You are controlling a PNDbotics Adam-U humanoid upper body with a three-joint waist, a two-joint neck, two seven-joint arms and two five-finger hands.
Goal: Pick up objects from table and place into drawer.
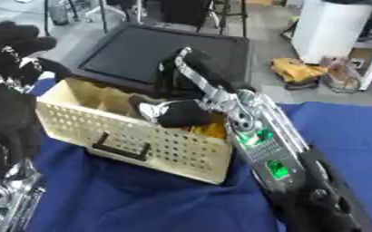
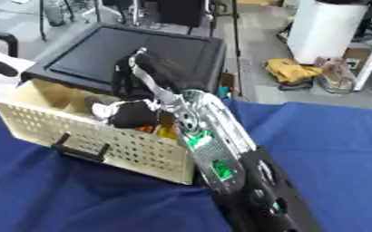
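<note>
A beige perforated drawer [image 1: 154, 152] with a black handle [image 1: 122, 146] sits on the blue cloth [image 1: 141, 199]. My right arm comes in from the lower right, and its hand [image 1: 183, 114] is down inside the drawer's right compartment, blurred, with a silver-white patch at its left side. Something yellow-orange [image 1: 214, 130] lies in the drawer just beside that hand. Whether the hand holds anything is hidden. My left hand [image 1: 11, 50] is raised at the left edge, fingers up and relaxed, beside the drawer's left end and holding nothing.
A large black flat case [image 1: 161, 50] stands right behind the drawer. On the floor beyond lie a yellow bag [image 1: 296, 70] and a white cabinet [image 1: 328, 27]. Blue cloth stretches to the right [image 2: 332, 145] of my arm.
</note>
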